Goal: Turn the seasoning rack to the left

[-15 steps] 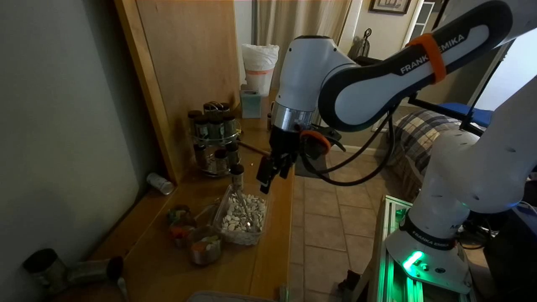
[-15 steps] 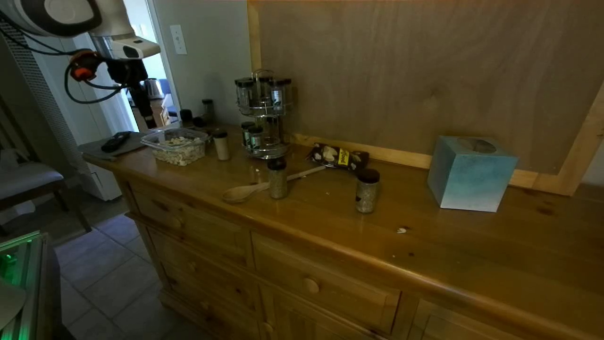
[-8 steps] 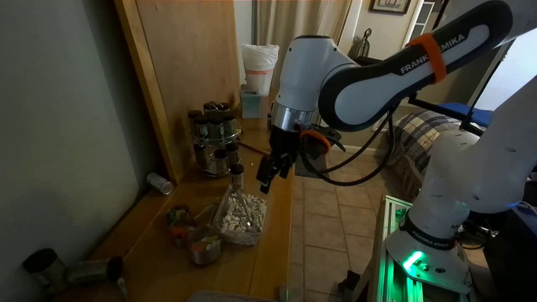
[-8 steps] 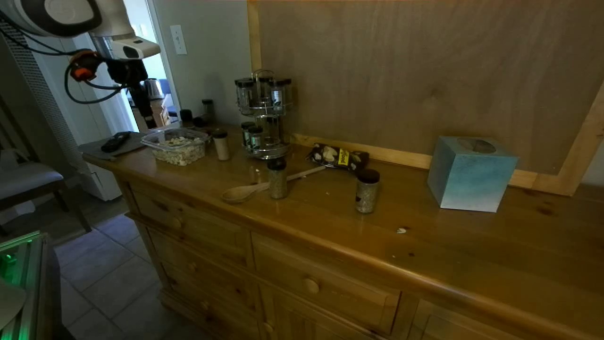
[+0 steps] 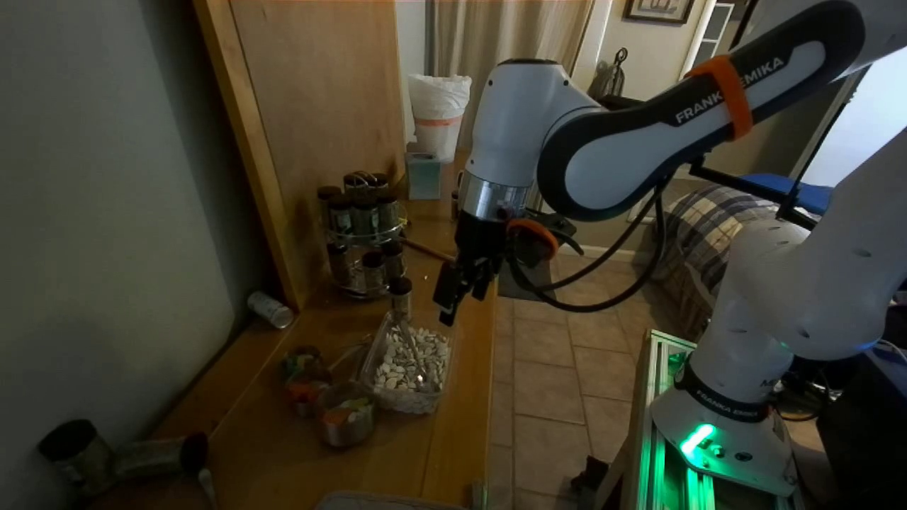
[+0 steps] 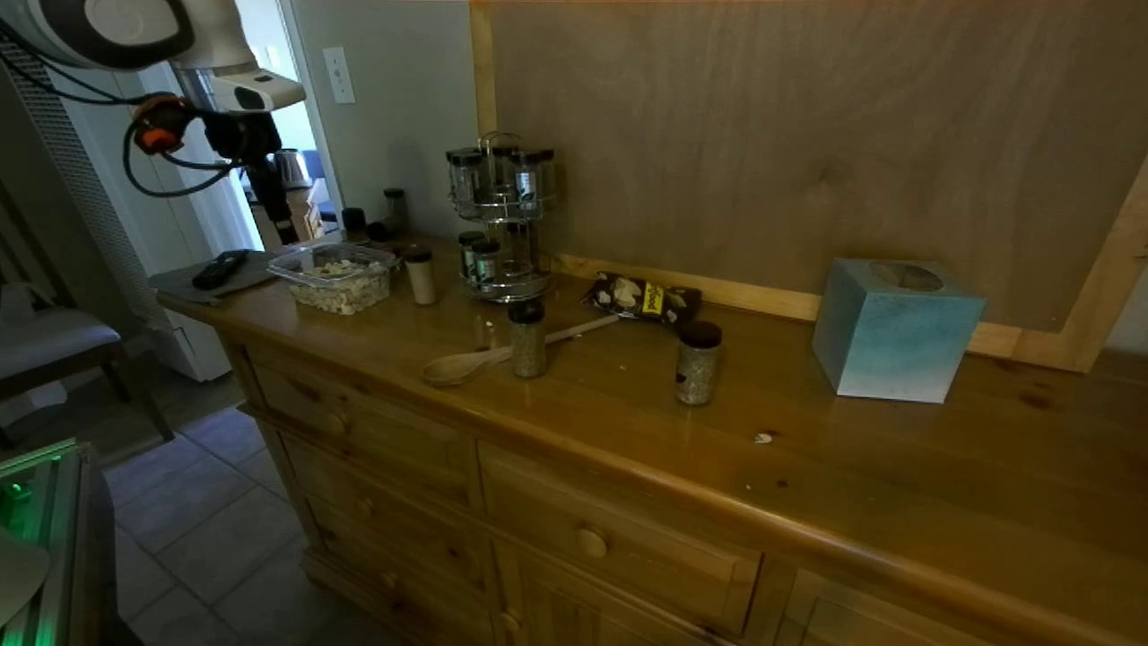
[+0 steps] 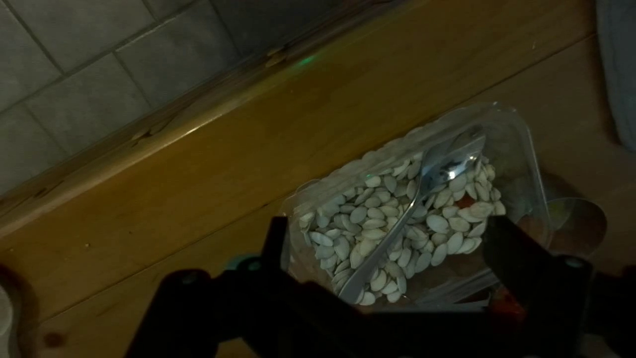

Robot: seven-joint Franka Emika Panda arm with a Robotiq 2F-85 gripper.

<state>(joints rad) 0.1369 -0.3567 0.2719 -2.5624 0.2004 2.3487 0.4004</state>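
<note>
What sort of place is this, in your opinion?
Probably a home: a wooden dresser holds a seasoning rack and a tissue box, and a plaid cover lies on what seems a bed.

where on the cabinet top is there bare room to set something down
Bare wood lies in front of the blue box and between it and the nearest loose jar, bar a pale scrap. Crowded: around the seasoning rack, with the wooden spoon and dark packet near; also by the seed tub, beside a cup.

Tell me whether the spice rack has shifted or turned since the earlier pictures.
No. In both exterior views the rack keeps its place relative to the panel, with no visible turn.
</note>
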